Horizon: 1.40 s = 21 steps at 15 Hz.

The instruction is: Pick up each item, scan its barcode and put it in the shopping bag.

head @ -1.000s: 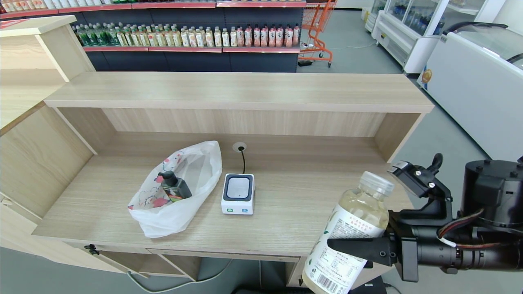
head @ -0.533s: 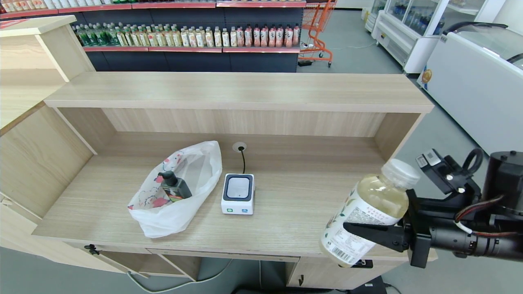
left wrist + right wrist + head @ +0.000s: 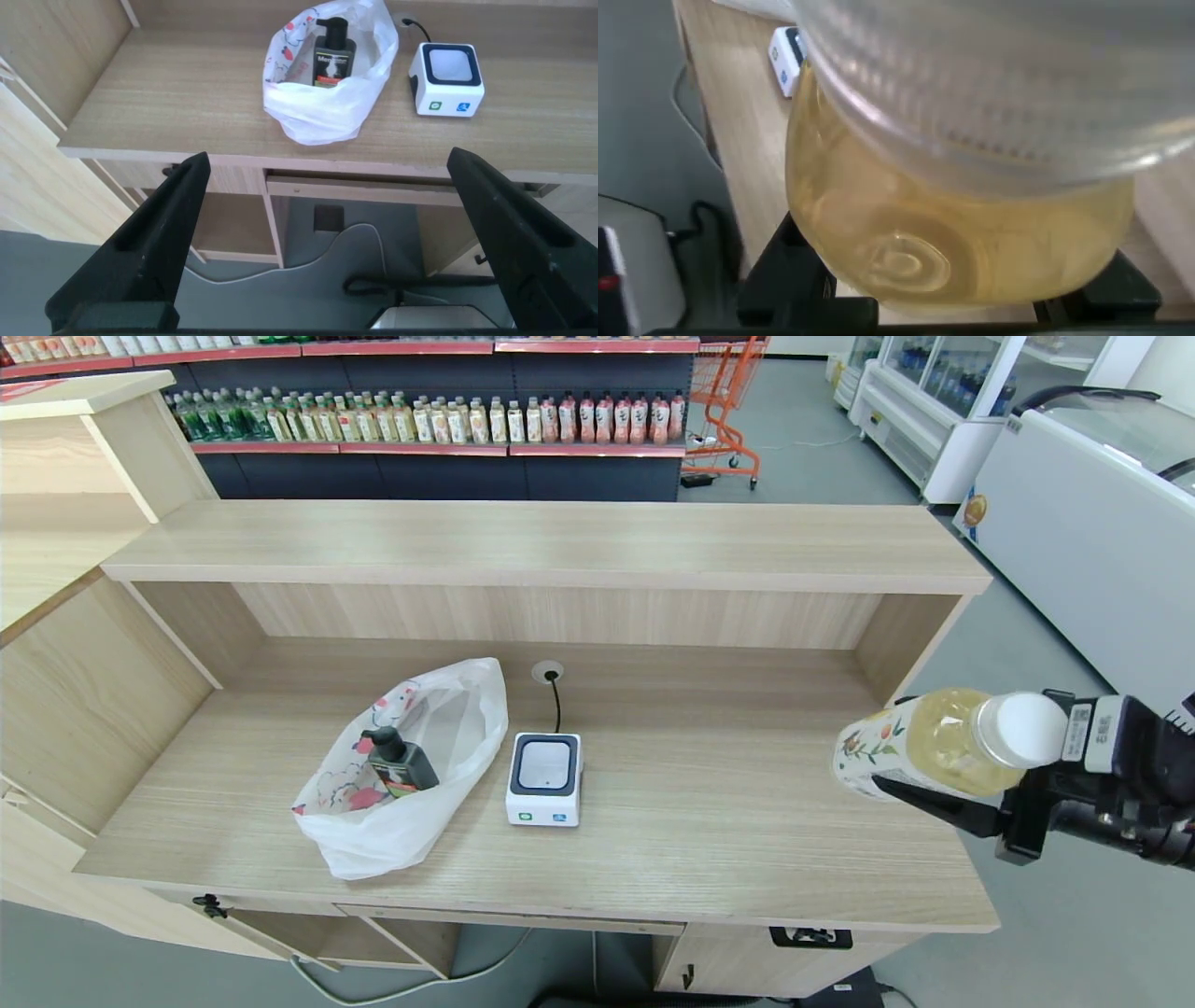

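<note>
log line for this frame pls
right gripper: shut on drink bottle, held sideways | left gripper: open | shopping bag: holds pump bottle

From the barcode scanner (image 3: 543,777), bare countertop (image 3: 747,803) runs from 2 to 5 o'clock, out to the tea bottle (image 3: 952,737) clamped in the right gripper (image 3: 896,761) at 3 o'clock. The shopping bag (image 3: 373,840) lies just beside the scanner at 9 o'clock. The scanner's cable (image 3: 555,705) runs to 12 o'clock, beneath the overhanging top shelf (image 3: 541,546).

No print can be read. The floral label on the drink bottle (image 3: 934,742) shows no legible writing. The label on the pump bottle (image 3: 403,767) in the shopping bag (image 3: 373,845) and 2 small icons on the scanner (image 3: 543,779) are too small.
</note>
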Tool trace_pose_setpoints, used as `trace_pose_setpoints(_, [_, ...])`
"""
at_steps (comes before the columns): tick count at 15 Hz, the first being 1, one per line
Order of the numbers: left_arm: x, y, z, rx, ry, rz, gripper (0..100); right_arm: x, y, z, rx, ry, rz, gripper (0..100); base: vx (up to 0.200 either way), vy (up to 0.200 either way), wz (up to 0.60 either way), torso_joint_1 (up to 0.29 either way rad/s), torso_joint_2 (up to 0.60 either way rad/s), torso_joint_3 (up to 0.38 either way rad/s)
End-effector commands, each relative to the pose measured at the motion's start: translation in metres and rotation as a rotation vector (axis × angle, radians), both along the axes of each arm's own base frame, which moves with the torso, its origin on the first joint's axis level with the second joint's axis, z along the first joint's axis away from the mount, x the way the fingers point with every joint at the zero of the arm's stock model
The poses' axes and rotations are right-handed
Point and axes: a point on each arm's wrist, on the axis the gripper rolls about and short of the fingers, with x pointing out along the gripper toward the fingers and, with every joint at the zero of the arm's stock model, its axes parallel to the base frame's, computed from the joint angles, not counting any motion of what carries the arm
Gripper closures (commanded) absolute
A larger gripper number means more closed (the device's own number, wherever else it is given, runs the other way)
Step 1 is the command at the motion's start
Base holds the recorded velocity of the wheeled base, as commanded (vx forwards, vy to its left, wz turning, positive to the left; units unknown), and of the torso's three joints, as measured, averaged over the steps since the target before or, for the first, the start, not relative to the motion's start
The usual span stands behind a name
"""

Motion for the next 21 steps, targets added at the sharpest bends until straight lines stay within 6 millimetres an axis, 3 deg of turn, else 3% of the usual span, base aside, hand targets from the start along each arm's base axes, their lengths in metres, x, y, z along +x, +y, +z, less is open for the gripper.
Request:
trace_pose_setpoints(1, [0.000,0.000,0.000,0.001,0.001,0.000,0,0.006,0.008,-0.002,-0.084,-0.135,0.050,100,0.000,0.000,0.00,0.000,0.00,0.000])
trace_pose_setpoints(6, [0.000,0.000,0.000,0.000,0.001,0.000,0,0.009,0.018,0.000,-0.148,-0.319,0.092,100,0.000,0.000,0.00,0.000,0.00,0.000])
trace_pose_setpoints(12, [0.000,0.000,0.000,0.001,0.001,0.000,0,-0.006,0.015,-0.001,-0.187,-0.357,0.053,100,0.000,0.000,0.00,0.000,0.00,0.000])
trace_pose_setpoints(18, [0.000,0.000,0.000,0.001,0.000,0.000,0,-0.012,0.014,0.000,-0.170,-0.347,0.051,100,0.200,0.200,0.00,0.001,0.00,0.002])
trace_pose_setpoints(21, [0.000,0.000,0.000,0.004,0.000,0.000,0,-0.013,0.015,-0.002,-0.149,-0.314,0.060,100,0.133,0.000,0.00,0.008,0.00,0.002])
